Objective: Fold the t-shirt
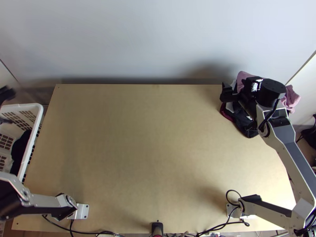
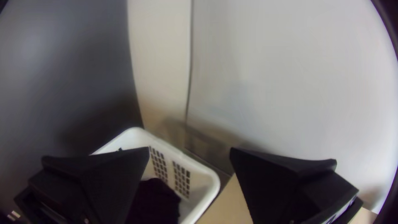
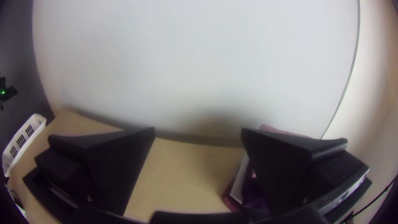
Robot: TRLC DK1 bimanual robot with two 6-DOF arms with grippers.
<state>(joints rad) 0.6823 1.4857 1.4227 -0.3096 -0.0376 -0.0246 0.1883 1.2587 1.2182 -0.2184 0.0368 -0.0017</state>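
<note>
- Two robot arms are standing at the near side of the light wooden table (image 1: pixel 138 138); the left arm (image 1: pixel 43 200) is extending past the left table edge, and the right arm (image 1: pixel 292 150) is spanning the right side.
- Left end effector: the left gripper (image 1: pixel 4 107) is hanging at the basket (image 1: pixel 34 106), at the top view's left edge. In the left wrist view, its two fingers (image 2: pixel 103 178) are standing wide apart, with nothing clamped between them.
- Right end effector: the right gripper (image 1: pixel 238 90) is hanging over the clothes pile (image 1: pixel 241 119) at the table's far right corner. In the right wrist view, the right gripper (image 3: pixel 198 130) is holding its fingers wide apart, clamping nothing.
- Clothes pile: dark, white and dark red fabrics are lying bunched together, with pink cloth (image 1: pixel 290 98) showing at the far side and on the right.
- Basket: the white, slotted unit is standing just beside the left table edge and is containing dark cloth (image 1: pixel 20 149), bunched.
- T-shirt: bunched garments are lying in the pile and basket; which one is being the t-shirt cannot be told.
</note>
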